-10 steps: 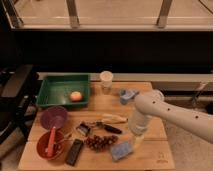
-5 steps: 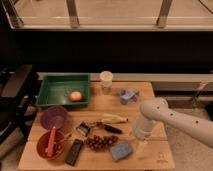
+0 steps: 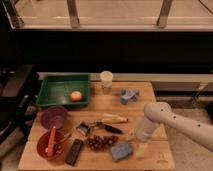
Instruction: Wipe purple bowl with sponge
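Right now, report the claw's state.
Claw: open, holding nothing, hanging just right of the sponge.

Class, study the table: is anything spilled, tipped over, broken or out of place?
Nothing stands out. The purple bowl sits upright, the sponge lies flat, and the open claw hovers just right of it, holding nothing.

Place: office-like test space | Signs: wooden table [image 3: 150,97], black chair [image 3: 15,92], glazed wall [image 3: 115,12]
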{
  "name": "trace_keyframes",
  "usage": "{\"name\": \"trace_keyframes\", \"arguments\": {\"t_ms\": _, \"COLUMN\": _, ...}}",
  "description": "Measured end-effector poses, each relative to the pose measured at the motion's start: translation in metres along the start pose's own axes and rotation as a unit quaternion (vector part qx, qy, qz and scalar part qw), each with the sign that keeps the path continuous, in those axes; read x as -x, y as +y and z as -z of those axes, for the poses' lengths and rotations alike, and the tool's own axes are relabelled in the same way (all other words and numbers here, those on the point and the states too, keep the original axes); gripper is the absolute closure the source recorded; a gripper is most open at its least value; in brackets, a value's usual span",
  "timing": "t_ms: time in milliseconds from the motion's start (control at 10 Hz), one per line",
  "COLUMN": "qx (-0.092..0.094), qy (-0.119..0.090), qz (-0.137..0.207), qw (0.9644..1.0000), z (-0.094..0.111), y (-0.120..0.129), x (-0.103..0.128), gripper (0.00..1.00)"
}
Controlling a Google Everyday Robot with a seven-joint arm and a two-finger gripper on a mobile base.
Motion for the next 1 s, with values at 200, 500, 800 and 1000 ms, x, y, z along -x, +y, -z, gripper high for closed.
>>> {"name": "trace_keyframes", "arguments": {"t_ms": 200, "qx": 0.0, "qy": 0.001, "qz": 0.001, "qw": 1.0, "z": 0.001, "y": -0.001, "x": 0.0, "gripper": 0.59}}
{"name": "trace_keyframes", "arguments": {"t_ms": 500, "qx": -0.015, "qy": -0.041, "qz": 0.009, "qw": 0.999, "z": -0.006, "y": -0.002, "x": 0.014, "gripper": 0.9}}
{"name": "trace_keyframes", "arguments": {"t_ms": 800, "qx": -0.035, "qy": -0.055, "qz": 0.019, "qw": 0.9977, "z": -0.001, "y": -0.004, "x": 0.021, "gripper": 1.0}}
{"name": "trace_keyframes", "arguments": {"t_ms": 1000, "qx": -0.053, "qy": -0.053, "qz": 0.028, "qw": 0.9968, "z": 0.013, "y": -0.004, "x": 0.028, "gripper": 1.0}}
